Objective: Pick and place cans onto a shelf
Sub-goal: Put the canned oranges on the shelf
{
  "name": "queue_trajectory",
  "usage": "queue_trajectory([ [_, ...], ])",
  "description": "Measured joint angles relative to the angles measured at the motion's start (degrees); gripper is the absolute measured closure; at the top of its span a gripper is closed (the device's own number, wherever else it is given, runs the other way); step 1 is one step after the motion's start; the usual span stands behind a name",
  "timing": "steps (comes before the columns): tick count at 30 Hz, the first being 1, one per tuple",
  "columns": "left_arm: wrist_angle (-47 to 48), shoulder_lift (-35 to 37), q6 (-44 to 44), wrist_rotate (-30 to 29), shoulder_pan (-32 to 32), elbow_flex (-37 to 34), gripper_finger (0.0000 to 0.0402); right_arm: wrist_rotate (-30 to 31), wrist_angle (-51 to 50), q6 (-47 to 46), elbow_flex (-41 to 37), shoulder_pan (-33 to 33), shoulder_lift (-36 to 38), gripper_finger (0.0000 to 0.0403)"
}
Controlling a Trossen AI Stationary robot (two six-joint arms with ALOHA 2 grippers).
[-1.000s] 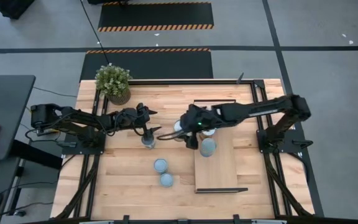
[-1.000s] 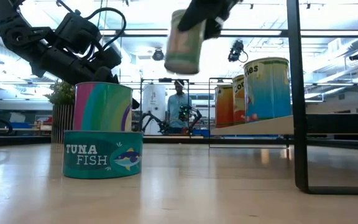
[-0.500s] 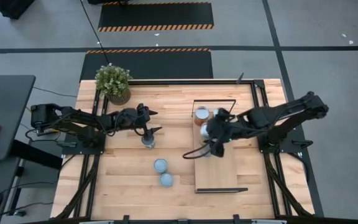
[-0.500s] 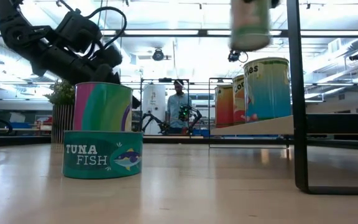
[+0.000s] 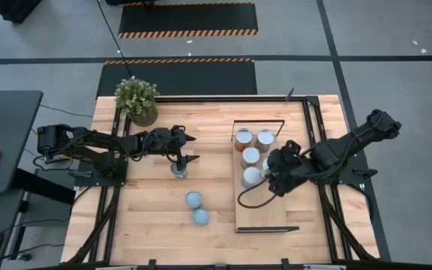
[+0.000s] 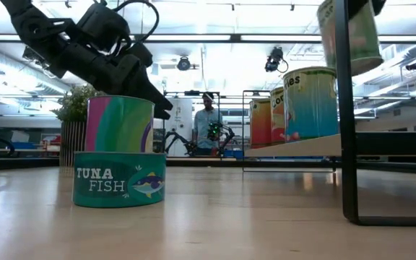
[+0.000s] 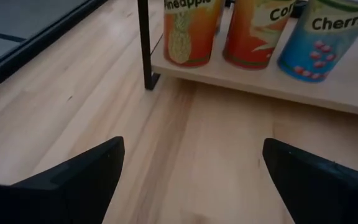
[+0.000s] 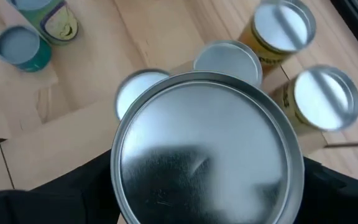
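My right gripper (image 5: 280, 171) is over the light-wood shelf (image 5: 265, 206), shut on a green-labelled can (image 6: 349, 32) whose silvery top fills the right wrist view (image 8: 207, 149). Several cans (image 5: 251, 155) stand on the shelf's far half. My left gripper (image 5: 184, 154) is open just above a can (image 6: 119, 123) that stands on the table left of the shelf (image 5: 178, 171). A teal tuna can (image 6: 119, 179) and one more can (image 5: 201, 217) stand nearer the front edge. My right gripper pinches the can's side wall just below the top rim (image 8: 115, 163), one finger (image 8: 73, 183) on each side. The fingers come from above, pointing down. The can is lifted clear above the shelf's cans, about upright with a slight tilt.
A potted plant (image 5: 137, 99) stands at the table's far left corner. The shelf's black end frame (image 6: 345, 108) rises at its near end. The shelf's near half (image 5: 265, 214) is bare board. A person (image 6: 208, 123) stands in the room behind.
My right gripper has carried the can, lifted clear, from the table's middle toward the right edge and a little nearer, and now holds it over the shelf beside the standing cans. My left gripper has shifted slightly toward the right, above the can behind the rainbow one.
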State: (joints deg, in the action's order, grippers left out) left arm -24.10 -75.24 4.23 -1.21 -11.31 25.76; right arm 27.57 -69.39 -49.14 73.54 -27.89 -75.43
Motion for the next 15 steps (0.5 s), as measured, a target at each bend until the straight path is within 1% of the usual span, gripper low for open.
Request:
queue_trajectory([
  [3, 0.0, 0.0, -0.4, 0.0, 0.0, 0.6, 0.0012, 1.6, -0.1, -4.1, -1.8, -2.0, 1.6, 0.0073],
  [9, 0.1, 0.0, -0.8, 0.0, 0.0, 1.0, 0.0012, 2.4, 0.4, -11.5, -7.4, -4.6, 2.5, 0.0073],
  [15, 0.0, 0.0, -0.9, 0.0, -0.1, 1.0, 0.0012, 4.0, 8.0, -13.5, -15.1, -5.1, 2.5, 0.0073],
])
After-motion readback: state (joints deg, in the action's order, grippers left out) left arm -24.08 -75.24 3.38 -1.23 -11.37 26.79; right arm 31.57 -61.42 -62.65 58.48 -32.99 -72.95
